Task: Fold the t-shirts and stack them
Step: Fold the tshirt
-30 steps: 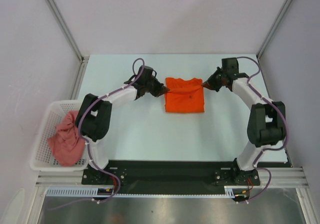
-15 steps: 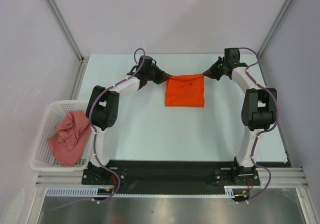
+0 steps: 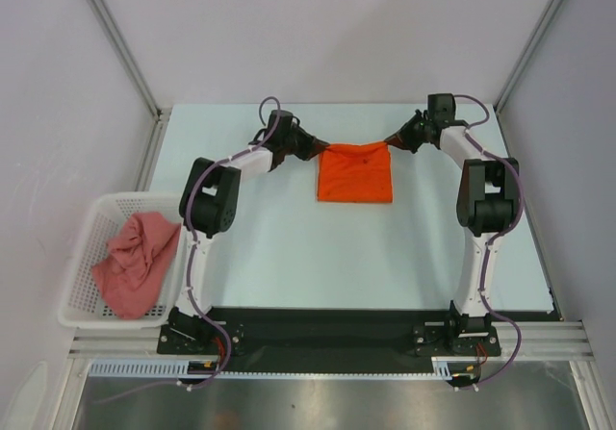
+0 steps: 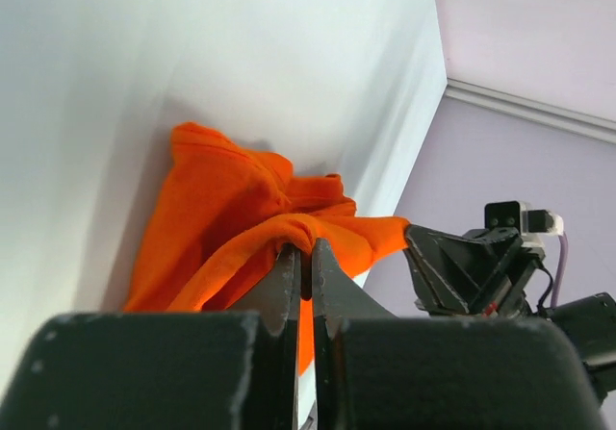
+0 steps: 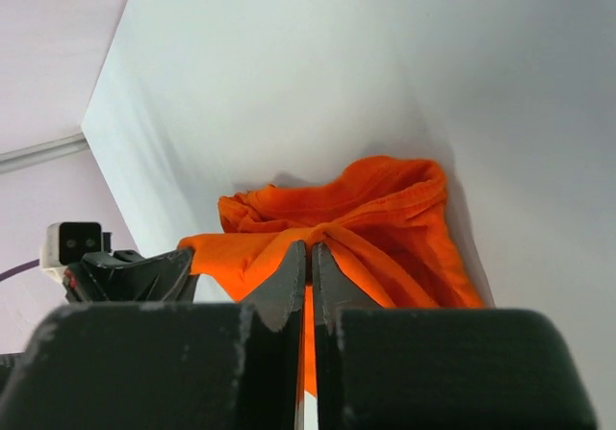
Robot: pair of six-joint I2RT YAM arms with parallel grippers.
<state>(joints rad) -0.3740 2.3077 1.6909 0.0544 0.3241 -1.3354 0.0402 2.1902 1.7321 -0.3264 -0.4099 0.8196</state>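
Top external view shows the orange shirt (image 3: 355, 175) as a folded rectangle at upper centre of the frame, most of it flat on the pale bench (image 3: 289, 247). Its upper edge is raised and drawn taut between the arms. The left gripper (image 3: 316, 150) pinches the upper left corner and the right gripper (image 3: 393, 142) the upper right one. Both have their jaws pressed together on a small tuck of cloth. The pink shirt (image 3: 135, 262) lies crumpled in the basket (image 3: 87, 228) at lower left, not yet folded.

Each pinch takes only a thin bunch of fabric, so a hard outward pull could slide a corner free and drop the edge. If one arm leads the other, the rectangle would probably skew and the fold go crooked. Whether each gripper holds every layer cannot be told. If only the top one is caught, lifting could open the fold. Dragging the resting part over the bench could also bunch it up.

The orange shirt is soft and matte, gathering into rounded ridges at each pinch, with a thicker seamed edge and a dark speck near its middle. The bench looks smooth and hard. The basket is a rigid white plastic lattice. Both grippers are black and hard, tapering to narrow flat tips.
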